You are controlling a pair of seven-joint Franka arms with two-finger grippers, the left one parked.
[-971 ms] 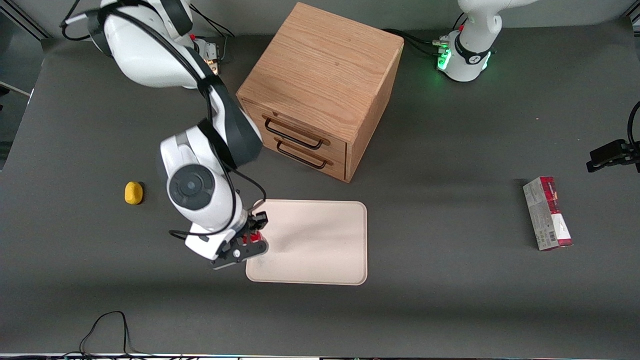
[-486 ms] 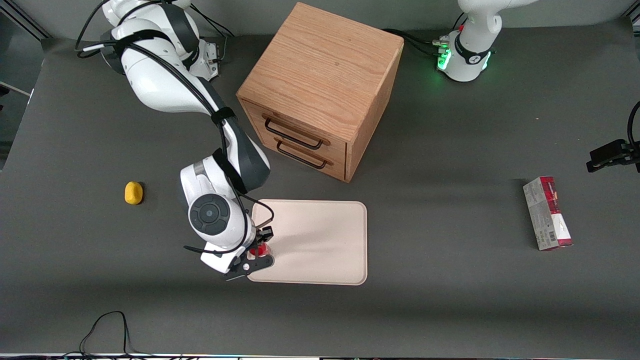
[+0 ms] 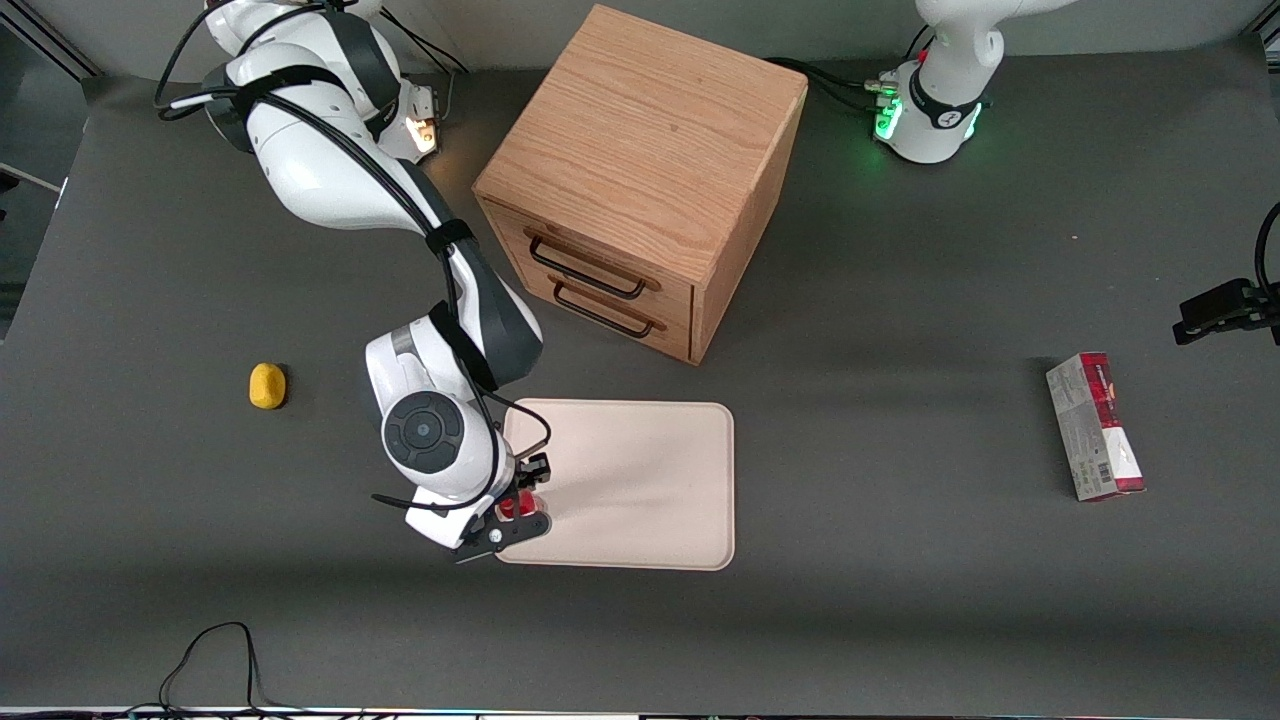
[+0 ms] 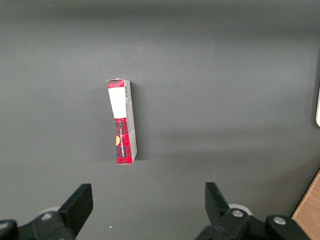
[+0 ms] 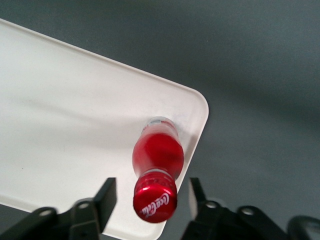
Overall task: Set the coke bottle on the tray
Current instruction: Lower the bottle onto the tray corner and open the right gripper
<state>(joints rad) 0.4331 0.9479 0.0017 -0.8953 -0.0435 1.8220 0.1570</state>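
The coke bottle (image 5: 157, 155), small and red with a red cap bearing white script, stands upright on the tray (image 5: 75, 100) close to one rounded corner. In the front view the bottle (image 3: 510, 508) is at the tray's (image 3: 640, 480) corner nearest the camera, toward the working arm's end. My right gripper (image 5: 152, 194) is open around the bottle's cap. Each of its fingers (image 5: 106, 196) stands a little apart from the cap. In the front view the gripper (image 3: 520, 500) hangs over that same tray corner.
A wooden two-drawer cabinet (image 3: 640, 180) stands farther from the camera than the tray. A yellow lump (image 3: 267, 386) lies toward the working arm's end. A red-and-grey carton (image 3: 1095, 427) lies toward the parked arm's end and shows in the left wrist view (image 4: 122, 122).
The right arm has moved nearer the camera and lower, bringing the bottle onto the tray's corner. Over the last half second it has hardly shifted.
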